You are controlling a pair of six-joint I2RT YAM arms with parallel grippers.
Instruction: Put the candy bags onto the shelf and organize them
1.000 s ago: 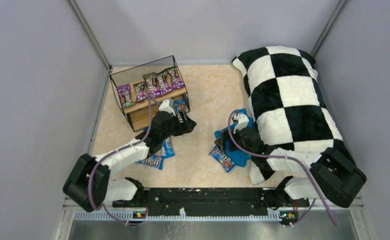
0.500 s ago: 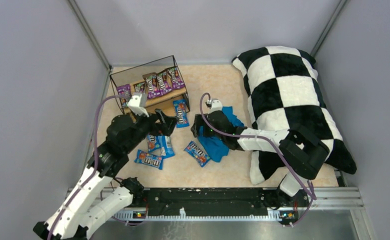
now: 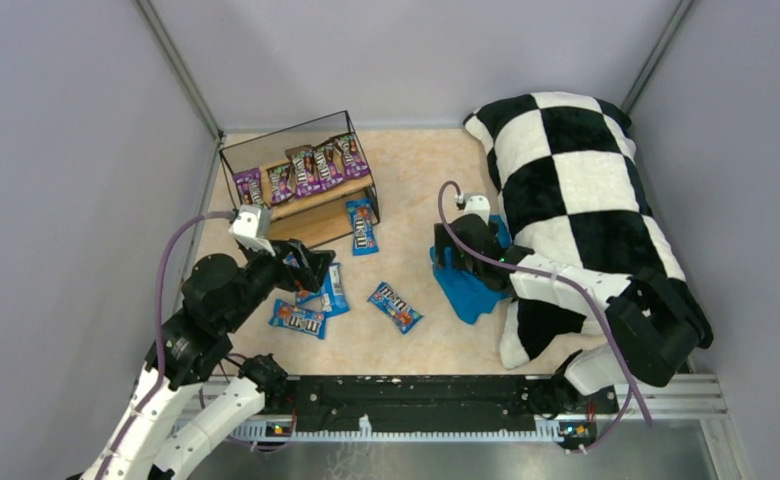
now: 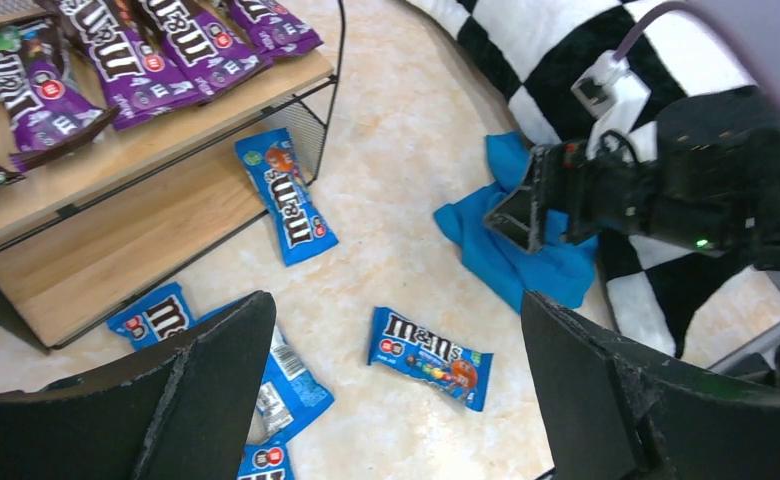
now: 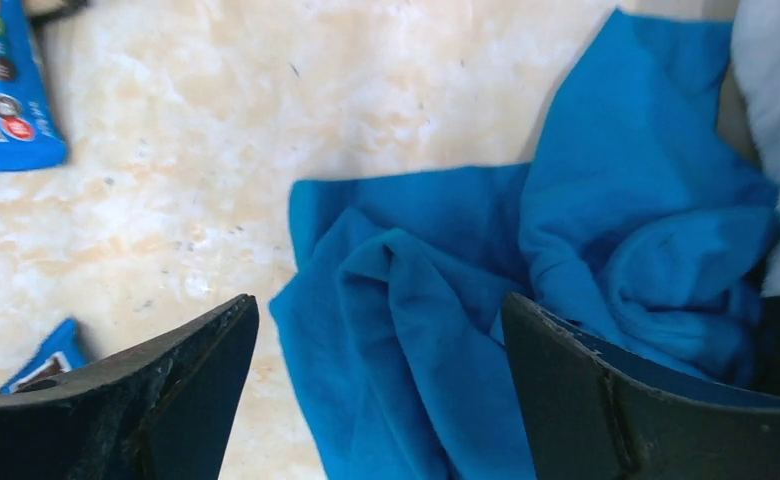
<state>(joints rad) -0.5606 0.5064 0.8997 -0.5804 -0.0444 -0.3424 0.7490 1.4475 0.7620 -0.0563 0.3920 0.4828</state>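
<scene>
The shelf [image 3: 311, 205] stands at the far left with several purple candy bags [image 3: 311, 168] on its top board; it also shows in the left wrist view [image 4: 116, 215] with the purple bags [image 4: 156, 50]. Blue candy bags lie on the floor: one by the shelf [image 3: 362, 225] [image 4: 286, 195], one alone [image 3: 396, 306] [image 4: 428, 357], a few overlapping [image 3: 306, 305] [image 4: 276, 375]. My left gripper [image 3: 311, 268] [image 4: 396, 400] is open and empty above the floor bags. My right gripper [image 3: 446, 265] [image 5: 381, 400] is open over the blue cloth [image 5: 466, 300].
The blue cloth [image 3: 474, 292] lies crumpled against the big checkered pillow [image 3: 576, 180], which fills the right side. Grey walls close the left, back and right. A blue bag [image 5: 1, 90] shows at the top left of the right wrist view.
My left arm has risen and shifted a little left, open. My right gripper has moved right toward the pillow, and the blue cloth now lies further right.
</scene>
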